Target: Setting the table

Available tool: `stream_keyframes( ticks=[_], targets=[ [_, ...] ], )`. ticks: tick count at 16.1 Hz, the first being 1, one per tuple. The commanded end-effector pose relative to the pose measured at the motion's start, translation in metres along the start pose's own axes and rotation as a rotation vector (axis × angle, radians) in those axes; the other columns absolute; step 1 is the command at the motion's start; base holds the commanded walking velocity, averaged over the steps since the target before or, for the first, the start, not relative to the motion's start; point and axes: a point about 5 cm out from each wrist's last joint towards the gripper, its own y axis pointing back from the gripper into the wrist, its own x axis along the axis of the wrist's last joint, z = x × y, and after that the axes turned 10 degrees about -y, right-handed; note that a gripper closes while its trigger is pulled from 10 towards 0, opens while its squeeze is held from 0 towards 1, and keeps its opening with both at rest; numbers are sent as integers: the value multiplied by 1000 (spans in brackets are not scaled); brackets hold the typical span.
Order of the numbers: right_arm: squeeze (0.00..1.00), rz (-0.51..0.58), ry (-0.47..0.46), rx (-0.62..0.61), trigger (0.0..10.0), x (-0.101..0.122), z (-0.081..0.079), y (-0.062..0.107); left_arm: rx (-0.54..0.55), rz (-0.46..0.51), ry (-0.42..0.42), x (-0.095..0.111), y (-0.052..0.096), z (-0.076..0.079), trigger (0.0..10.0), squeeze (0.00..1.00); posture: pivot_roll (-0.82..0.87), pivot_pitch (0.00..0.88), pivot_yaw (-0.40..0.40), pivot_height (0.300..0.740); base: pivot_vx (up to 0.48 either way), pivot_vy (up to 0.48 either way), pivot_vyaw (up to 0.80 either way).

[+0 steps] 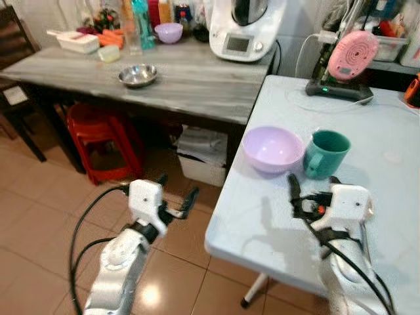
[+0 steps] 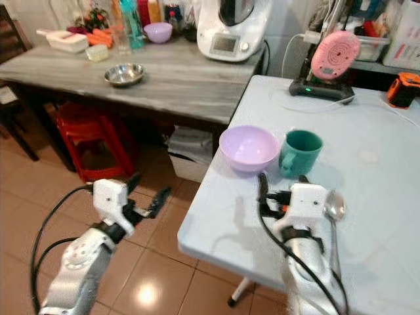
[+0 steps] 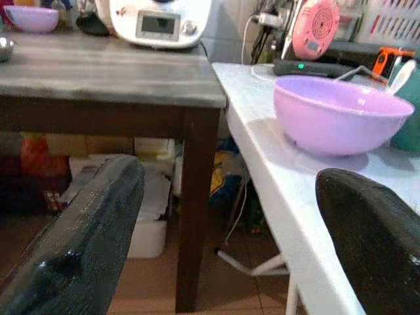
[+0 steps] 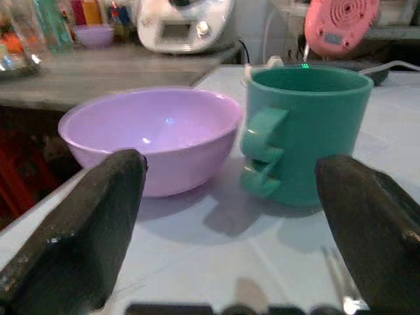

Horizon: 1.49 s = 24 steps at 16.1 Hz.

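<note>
While both jaws gape, bowl (image 1: 273,148) touches mug (image 1: 326,153).

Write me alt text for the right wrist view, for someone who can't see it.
A lilac plastic bowl and a teal plastic mug stand side by side on a pale blue table, the mug's handle turned toward the bowl, seen between the right gripper's open black fingers. Behind are a grey wooden table, a white kitchen machine and a pink round device.
</note>
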Motion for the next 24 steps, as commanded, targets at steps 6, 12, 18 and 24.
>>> stream_keyframes(
  ticks=[6,12,18,24],
  targets=[
    [0,5,13,53,10000,1,-11,-2,2,-9,-21,1,3,-4,10000,0,-20,0,21,740,249,0,0],
    [0,15,39,78,10000,3,-14,-3,-7,-5,-12,0,1,-1,10000,0,-27,0,17,740,279,0,0],
    [0,31,79,121,10000,7,-19,-5,3,-9,0,-2,1,0,10000,0,-30,0,12,740,136,0,0],
    [0,-14,204,198,10000,6,-22,-10,-220,-18,-31,-5,4,11,10000,0,-28,0,-4,740,0,0,0]
  ],
)
